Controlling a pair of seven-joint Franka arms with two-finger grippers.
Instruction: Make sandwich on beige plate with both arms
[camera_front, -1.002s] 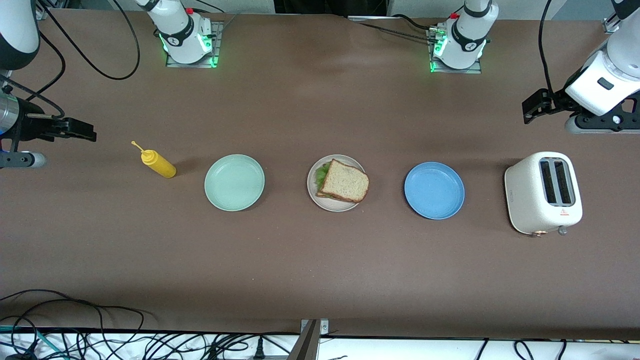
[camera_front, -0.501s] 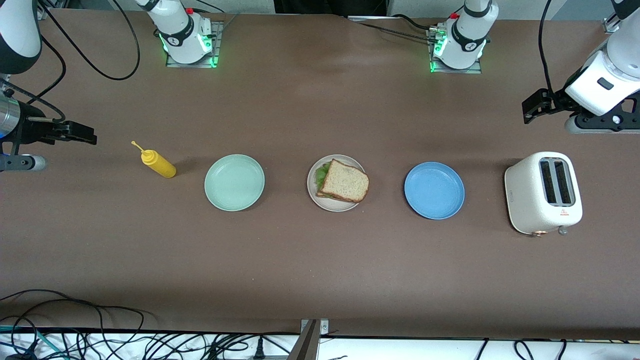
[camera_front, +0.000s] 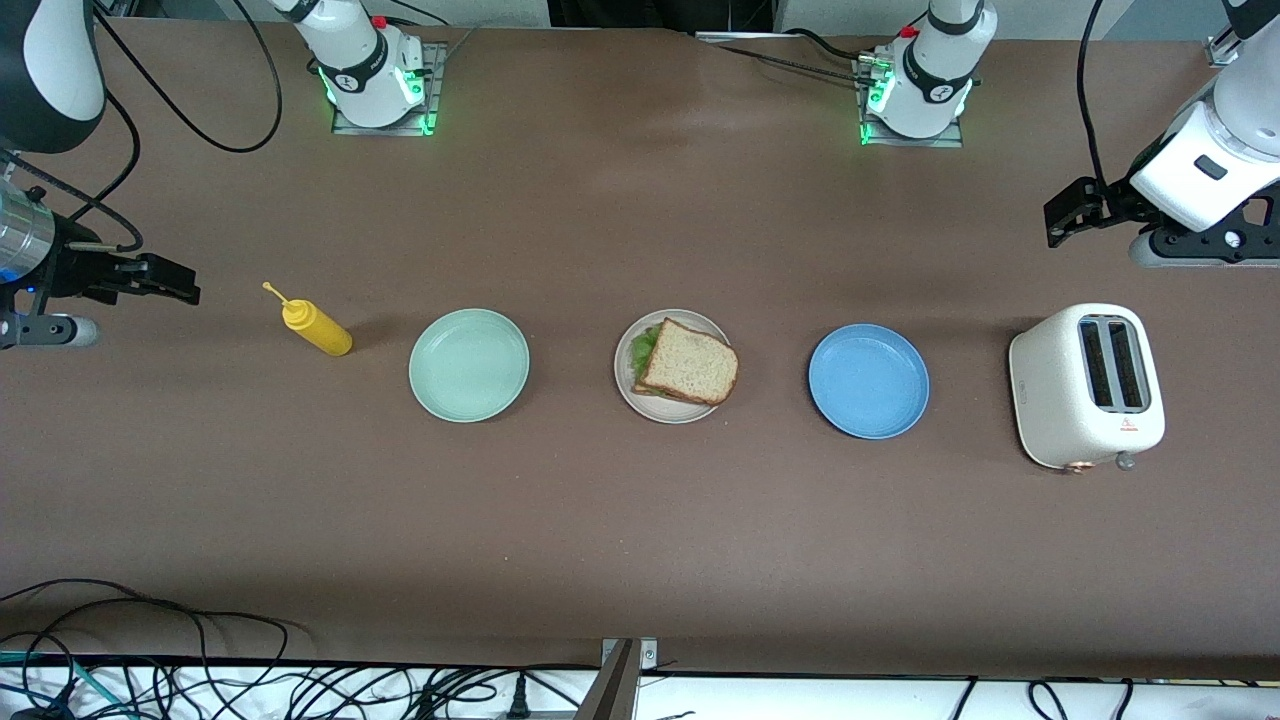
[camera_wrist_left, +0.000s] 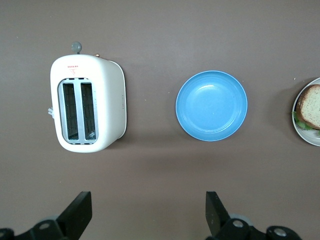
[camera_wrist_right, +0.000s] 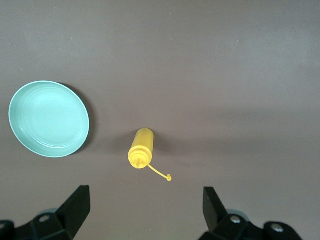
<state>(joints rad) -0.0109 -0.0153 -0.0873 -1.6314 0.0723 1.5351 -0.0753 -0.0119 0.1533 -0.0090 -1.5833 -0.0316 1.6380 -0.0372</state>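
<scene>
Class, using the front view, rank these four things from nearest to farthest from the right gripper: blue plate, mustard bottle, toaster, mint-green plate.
The right gripper hangs open at the right arm's end of the table.
1. Mustard bottle, closest, beside that gripper.
2. Mint-green plate, next along the row.
3. Blue plate, past the sandwich on its beige plate.
4. Toaster, at the left arm's end.

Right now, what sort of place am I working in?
Probably a robotics lab set up as a mock kitchen: arm bases bolted to a brown table, loose cables along its edge, and a toaster, plates and a sandwich laid out in a row.
</scene>
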